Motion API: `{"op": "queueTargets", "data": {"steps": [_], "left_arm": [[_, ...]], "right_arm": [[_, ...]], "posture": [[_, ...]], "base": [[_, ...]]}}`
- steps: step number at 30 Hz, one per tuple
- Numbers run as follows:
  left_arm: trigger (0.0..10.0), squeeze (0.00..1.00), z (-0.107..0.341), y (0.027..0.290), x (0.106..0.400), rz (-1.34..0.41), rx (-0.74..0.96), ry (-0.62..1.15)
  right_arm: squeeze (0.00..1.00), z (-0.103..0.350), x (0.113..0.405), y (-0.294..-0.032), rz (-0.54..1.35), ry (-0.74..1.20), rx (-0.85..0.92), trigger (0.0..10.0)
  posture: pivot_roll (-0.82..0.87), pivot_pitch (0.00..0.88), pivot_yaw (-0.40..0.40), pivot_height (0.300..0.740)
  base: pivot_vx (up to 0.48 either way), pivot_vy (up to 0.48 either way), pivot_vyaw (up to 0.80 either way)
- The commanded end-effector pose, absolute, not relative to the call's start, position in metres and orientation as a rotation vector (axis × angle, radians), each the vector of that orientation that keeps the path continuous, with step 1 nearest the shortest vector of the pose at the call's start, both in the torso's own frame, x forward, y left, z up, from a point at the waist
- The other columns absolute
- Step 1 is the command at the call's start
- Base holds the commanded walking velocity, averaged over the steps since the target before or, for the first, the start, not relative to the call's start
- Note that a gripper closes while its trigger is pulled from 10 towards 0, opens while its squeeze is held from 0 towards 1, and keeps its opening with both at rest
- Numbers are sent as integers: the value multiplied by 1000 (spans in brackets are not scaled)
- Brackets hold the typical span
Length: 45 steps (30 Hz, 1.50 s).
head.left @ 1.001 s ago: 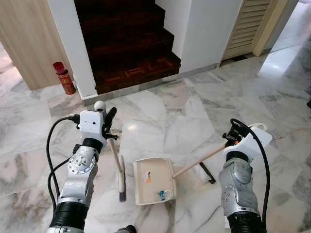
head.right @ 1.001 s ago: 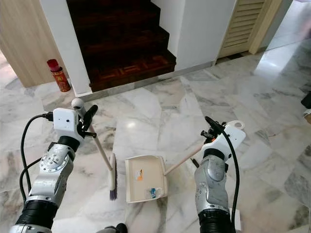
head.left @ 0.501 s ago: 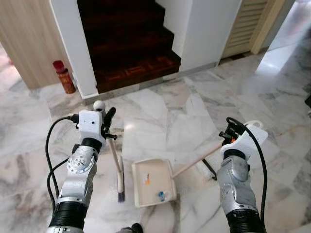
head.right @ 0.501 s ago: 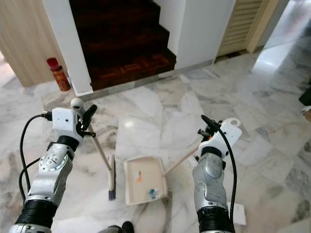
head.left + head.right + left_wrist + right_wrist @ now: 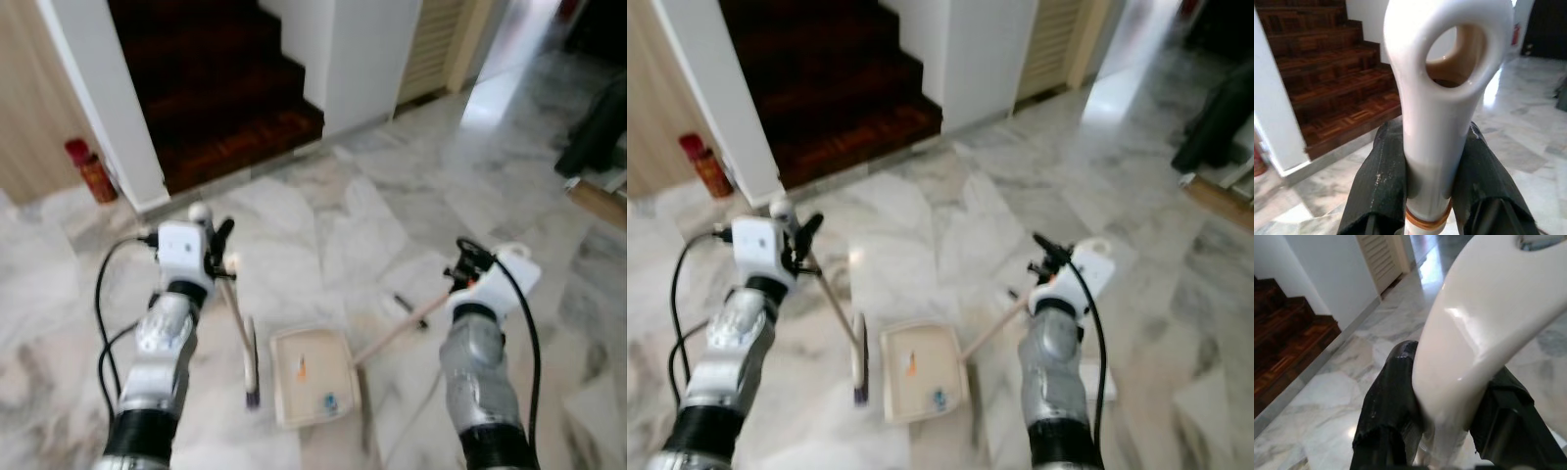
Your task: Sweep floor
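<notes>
The left gripper (image 5: 1427,196) pinches the white looped top of the broom handle (image 5: 1442,98) between its two black fingers (image 5: 1378,186). The right gripper (image 5: 1442,431) is likewise clamped on the thick cream handle of the dustpan (image 5: 1484,328); up close, that handle hides most of what lies past it.

From the head, both views are blurred. The broom (image 5: 245,343) slants down from the left gripper to a dark bristle tip on the marble floor (image 5: 362,225), just beside the left wall of the cream dustpan tray (image 5: 313,377). Inside the tray lie an orange scrap (image 5: 301,368) and a small blue bit (image 5: 329,399), too smeared to identify. The dustpan's pole runs from the tray up to the right gripper. A small dark item (image 5: 402,300) lies on the floor near that pole.

Ahead stand dark wooden stairs (image 5: 216,108), a white wall (image 5: 362,49), a louvred door (image 5: 431,44) and a red canister (image 5: 88,169). Open marble stretches between them and the robot. A dark shape (image 5: 593,137) is cut off at the right edge.
</notes>
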<state>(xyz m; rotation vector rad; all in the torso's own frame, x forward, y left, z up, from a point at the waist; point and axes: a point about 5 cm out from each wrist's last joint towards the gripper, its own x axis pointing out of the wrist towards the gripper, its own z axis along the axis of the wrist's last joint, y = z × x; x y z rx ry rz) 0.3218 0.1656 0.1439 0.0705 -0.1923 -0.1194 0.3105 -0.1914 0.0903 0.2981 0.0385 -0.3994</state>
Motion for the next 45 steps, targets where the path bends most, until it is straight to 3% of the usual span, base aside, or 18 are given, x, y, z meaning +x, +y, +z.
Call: {"op": "queueTargets", "data": {"steps": [1,45], "left_arm": [[10000,0,154,166,323,-119,77,-234],[10000,0,157,167,324,-123,76,-235]], "right_arm": [[0,106,317,-187,-378,-19,327,10000],[0,104,320,-181,-336,-1,324,10000]], "posture": [[-59,67,-36,740],[-55,88,-39,740]], "base": [[0,431,0],[0,454,-55]]}}
